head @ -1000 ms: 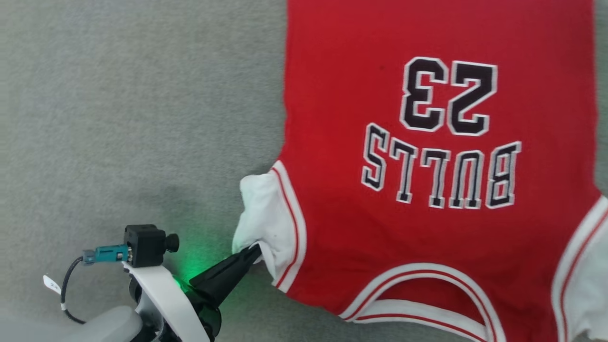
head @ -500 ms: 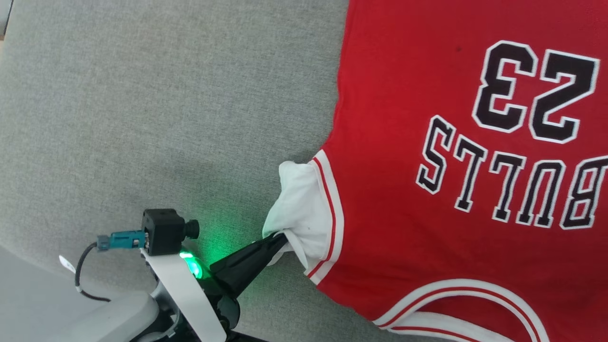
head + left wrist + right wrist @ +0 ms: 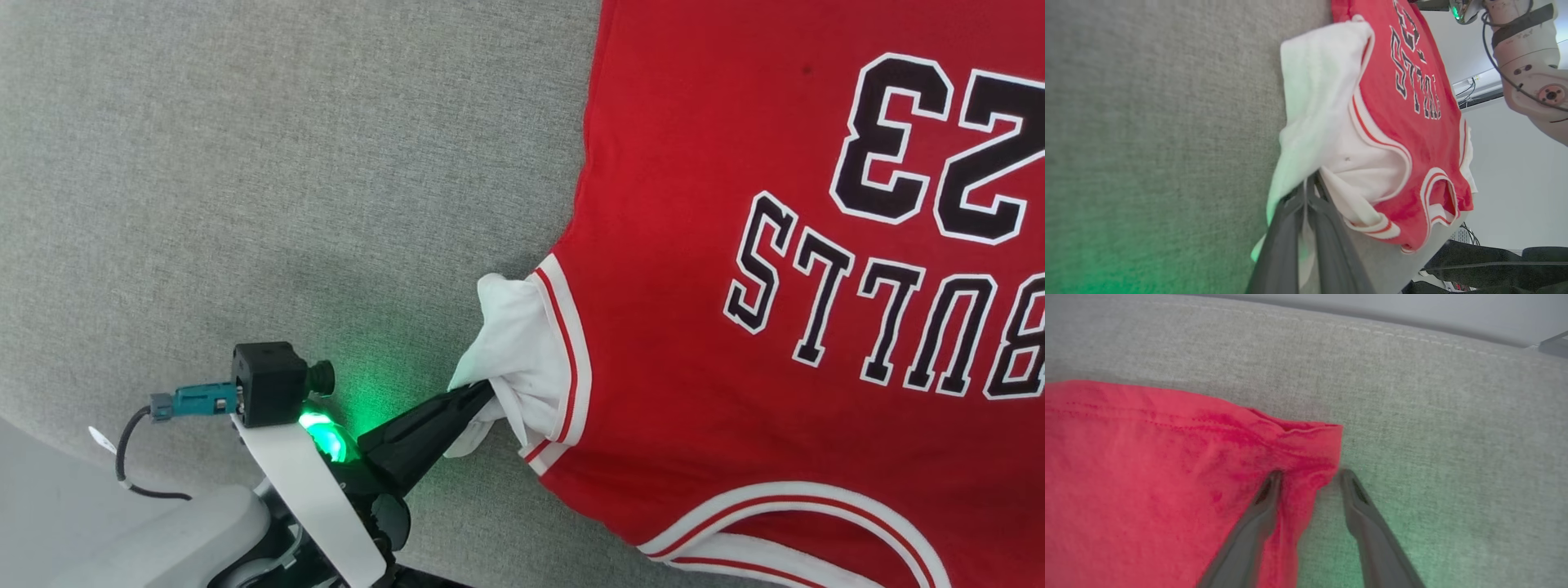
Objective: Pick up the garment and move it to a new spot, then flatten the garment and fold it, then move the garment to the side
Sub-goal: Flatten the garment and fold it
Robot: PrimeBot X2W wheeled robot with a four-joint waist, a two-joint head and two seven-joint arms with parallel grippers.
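Note:
The garment (image 3: 735, 327), a red jersey with a black "23" and white sleeves, lies spread on the grey cloth surface (image 3: 245, 204). My left gripper (image 3: 483, 390) is shut on its bunched white sleeve (image 3: 514, 343). The left wrist view shows the same grip, with the dark fingers (image 3: 1286, 228) pinched together on white cloth of the garment (image 3: 1404, 134). In the right wrist view my right gripper (image 3: 1309, 475) is open, its jaws either side of the red hem corner (image 3: 1310, 441) of the garment (image 3: 1147, 465). The left finger rests on the cloth.
The grey surface has a stitched edge (image 3: 1372, 328) just beyond the hem corner and a near edge (image 3: 33, 457) at the lower left of the head view. The pale right arm (image 3: 1527, 49) shows at the top right of the left wrist view.
The head camera has turned, so the garment sits further right in the picture. My left gripper keeps its hold on the sleeve, which bunches slightly more at the fingertips.

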